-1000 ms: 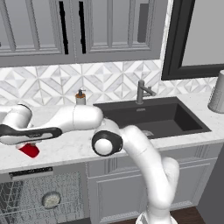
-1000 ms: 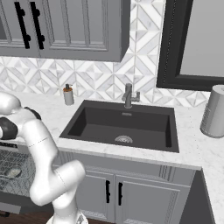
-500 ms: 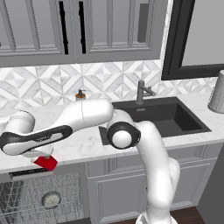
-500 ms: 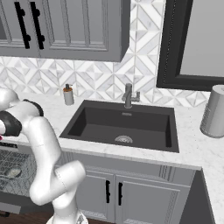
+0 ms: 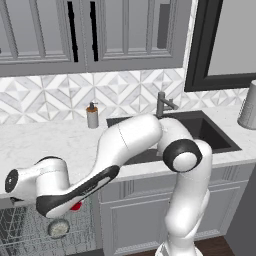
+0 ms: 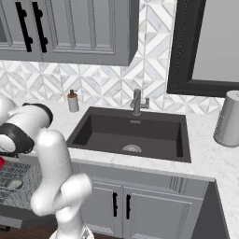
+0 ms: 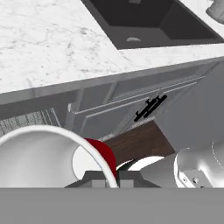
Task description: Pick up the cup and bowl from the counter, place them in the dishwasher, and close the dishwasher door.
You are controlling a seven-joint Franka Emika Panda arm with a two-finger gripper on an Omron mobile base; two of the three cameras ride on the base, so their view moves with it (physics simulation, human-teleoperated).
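Left base view
- Arm: you are seeing it reaching down and to the left, below the edge of the table [image 5: 35, 145], over the open dishwasher [image 5: 20, 232].
- Cup: a small red patch of the cup [image 5: 76, 205] is showing just under the forearm, above the wire rack.
- Bowl: the grey bowl [image 5: 58, 228] is lying in the rack, just below the cup.
- Other: a soap dispenser [image 5: 92, 116] is standing on the table left of the sink [image 5: 210, 132]; a grey canister [image 5: 248, 106] is standing at the far right.

Right base view
- Arm: you are looking at it bending over the rack at the left edge.
- Cup: a sliver of red [image 6: 2, 162] is showing at the left border, above the rack.
- Bowl: it is sitting [image 6: 14, 184] in the wire rack, low down.
- Dishwasher door: you cannot tell its position from here.

Hand view
- Fingers: the fingers [image 7: 107, 177] are clenching on the wall of the cup [image 7: 103, 155], one dark tip on each side of the pale rim.
- Cup: you are seeing its pale inside at lower left and its red outside right of the rim.
- Surroundings: the table edge and the sink are lying above, with grey cabinet fronts [image 7: 131, 103] beneath.
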